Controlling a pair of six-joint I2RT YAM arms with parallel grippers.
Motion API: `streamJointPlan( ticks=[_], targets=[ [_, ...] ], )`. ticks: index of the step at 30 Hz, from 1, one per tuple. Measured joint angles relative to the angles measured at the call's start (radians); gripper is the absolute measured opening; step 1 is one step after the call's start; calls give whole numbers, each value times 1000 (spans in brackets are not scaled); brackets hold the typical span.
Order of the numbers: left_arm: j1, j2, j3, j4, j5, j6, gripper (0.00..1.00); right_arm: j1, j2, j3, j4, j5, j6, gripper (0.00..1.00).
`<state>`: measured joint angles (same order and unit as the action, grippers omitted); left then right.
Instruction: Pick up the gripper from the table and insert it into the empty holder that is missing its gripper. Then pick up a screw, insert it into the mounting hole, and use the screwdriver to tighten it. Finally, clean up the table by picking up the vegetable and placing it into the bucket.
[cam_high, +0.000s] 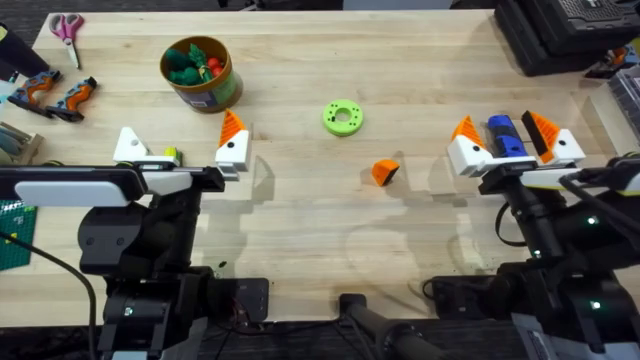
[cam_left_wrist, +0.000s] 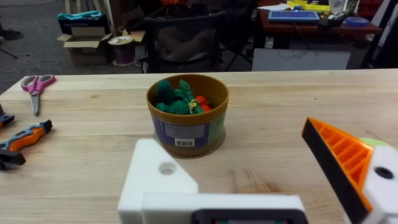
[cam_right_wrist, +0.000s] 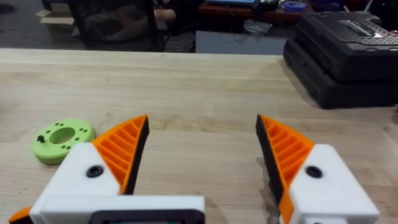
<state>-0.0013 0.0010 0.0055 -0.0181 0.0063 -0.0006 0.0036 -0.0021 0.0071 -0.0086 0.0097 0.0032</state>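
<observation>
Your orange gripper (cam_high: 385, 172) lies loose on the counter (cam_high: 300, 230) between both hands, nearer the right hand (cam_high: 505, 140), which gapes wide and empty; the left hand (cam_high: 180, 152) stands wide too, its holder (cam_high: 130, 145) bare.

The screwdriver (cam_high: 506, 136) is half hidden between the right gripper's (cam_high: 505, 130) fingers, and the scissors (cam_high: 67, 30) are cut off at the overhead view's top edge.
</observation>
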Motion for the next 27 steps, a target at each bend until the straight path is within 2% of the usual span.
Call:
streamJointPlan(
  ticks=[19,21,24,27],
  targets=[
    [0,0,1,-6,0,0,986,0,0,2,-11,-9,24,994],
    [0,0,8,-51,0,0,986,0,0,12,-37,-14,32,994],
    [0,0,55,-179,0,0,986,0,0,71,-164,-32,50,993],
    [0,26,173,-354,0,1,986,0,10,125,-280,-43,58,994]
  ],
)
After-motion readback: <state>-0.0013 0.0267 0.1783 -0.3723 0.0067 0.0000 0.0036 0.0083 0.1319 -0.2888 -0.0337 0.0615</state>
